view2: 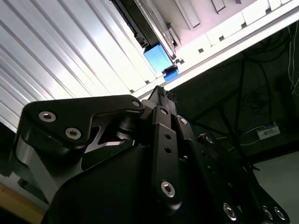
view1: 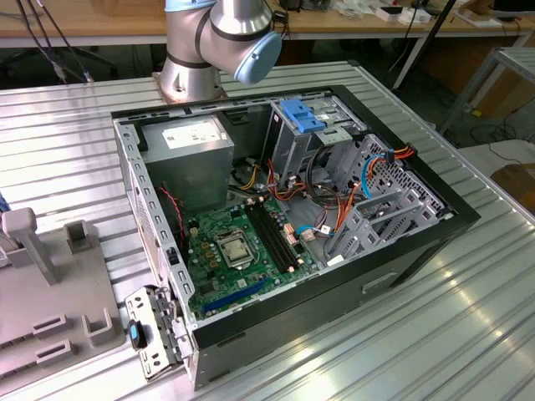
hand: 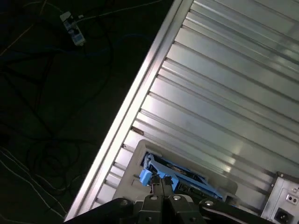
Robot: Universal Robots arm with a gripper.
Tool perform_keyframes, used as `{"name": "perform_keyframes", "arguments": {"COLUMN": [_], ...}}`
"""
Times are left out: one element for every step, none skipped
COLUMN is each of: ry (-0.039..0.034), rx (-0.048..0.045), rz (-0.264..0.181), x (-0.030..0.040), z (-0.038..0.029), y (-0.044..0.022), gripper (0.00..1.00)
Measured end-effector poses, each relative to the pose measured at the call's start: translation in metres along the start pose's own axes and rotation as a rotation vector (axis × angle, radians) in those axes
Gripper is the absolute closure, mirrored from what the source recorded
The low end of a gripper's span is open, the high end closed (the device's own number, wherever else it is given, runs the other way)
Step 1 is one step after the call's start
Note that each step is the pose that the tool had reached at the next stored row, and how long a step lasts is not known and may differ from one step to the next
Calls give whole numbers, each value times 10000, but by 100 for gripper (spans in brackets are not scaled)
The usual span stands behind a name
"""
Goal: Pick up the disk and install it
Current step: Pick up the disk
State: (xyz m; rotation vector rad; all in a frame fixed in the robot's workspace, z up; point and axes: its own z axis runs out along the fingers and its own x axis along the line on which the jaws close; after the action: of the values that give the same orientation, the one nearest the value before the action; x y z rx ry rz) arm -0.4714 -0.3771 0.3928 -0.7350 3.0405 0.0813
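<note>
Now gripper (hand: 163, 190) closed, empty, near disk (hand: 184, 177) w/ blue rails in grey holder (hand: 139, 151).

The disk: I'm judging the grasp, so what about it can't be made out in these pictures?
First wrist view: the gripper and the grey holder cover much of the disk; contact is unclear.
Second wrist view: the top edge cuts off the disk's far end.
Exterior view: the top edge cuts off the arm.

Ribbed aluminium table (view1: 451, 334), wooden workbench (view1: 84, 21) behind, cables (hand: 51, 154) on dark floor (hand: 37, 93).
</note>
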Motion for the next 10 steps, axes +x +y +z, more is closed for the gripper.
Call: {"name": "perform_keyframes", "arguments": {"ry": [7,14,19,27,35,41,46,51,62,71], "rx": [-3,-6,-9,-13,-16,-18,-22,-25,-26,-20], "rz": [-141,-279,-389,-576,-678,-790,-956,-1059,-1252,-1332], "x": [0,0,0,-3,-6,-12,-24,-33,-47,-51], "z": [0,0,0,2,2,4,9,12,19,22], "y": [0,0,0,-1,-3,-7,-13,-18,-25,-27], "gripper": [89,89,89,89,89,89,89,89,89,89]}}
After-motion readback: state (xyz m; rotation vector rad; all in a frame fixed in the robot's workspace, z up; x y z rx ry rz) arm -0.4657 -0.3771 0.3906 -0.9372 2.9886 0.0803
